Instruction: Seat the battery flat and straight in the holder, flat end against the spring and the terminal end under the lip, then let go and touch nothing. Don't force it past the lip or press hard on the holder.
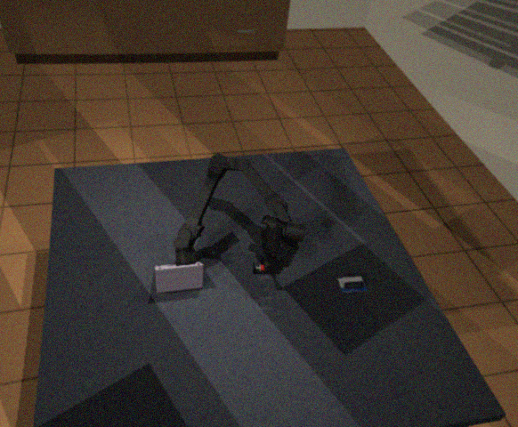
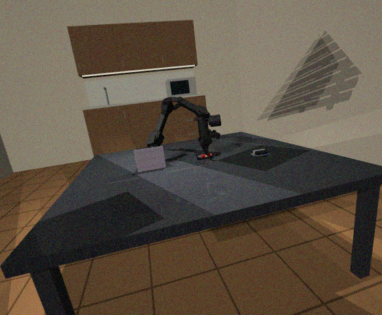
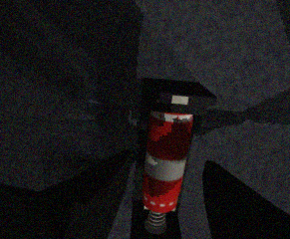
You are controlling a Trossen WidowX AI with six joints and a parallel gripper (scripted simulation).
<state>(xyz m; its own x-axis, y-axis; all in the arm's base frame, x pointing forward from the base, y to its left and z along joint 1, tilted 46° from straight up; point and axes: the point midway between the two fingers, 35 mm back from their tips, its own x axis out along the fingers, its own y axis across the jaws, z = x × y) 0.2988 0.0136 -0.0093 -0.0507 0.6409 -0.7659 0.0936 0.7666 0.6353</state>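
From my station, the wrist view gives the best look at the battery (image 1: 263, 267) (image 2: 205, 155) (image 3: 166, 161). Body: a cylinder, bright red at both ends, with one pale grey-white band around it, nearer the spring end than the lip end. The red toward the lip is split into a brighter patch and a darker one. A row of small pale dashes runs across the red near the spring end. At the other end a thin whitish rim shows.

Position: in the black holder (image 1: 255, 269) (image 3: 176, 89), between the raised end block, which carries a small pale rectangle, and the coiled metal spring (image 3: 156, 221). It lies lengthwise, in line with the spring. Whether the terminal end is fully under the lip, I cannot tell.

Gripper (image 1: 275, 271) (image 2: 206, 152) (image 3: 167, 162): released, fingers parted on either side of the battery. In the wrist view a strip of table (image 1: 231, 367) (image 2: 197, 196) (image 3: 196, 186) shows between the battery and the right-hand finger in the picture. On the other side the dark finger and holder are hard to separate; contact there unclear.
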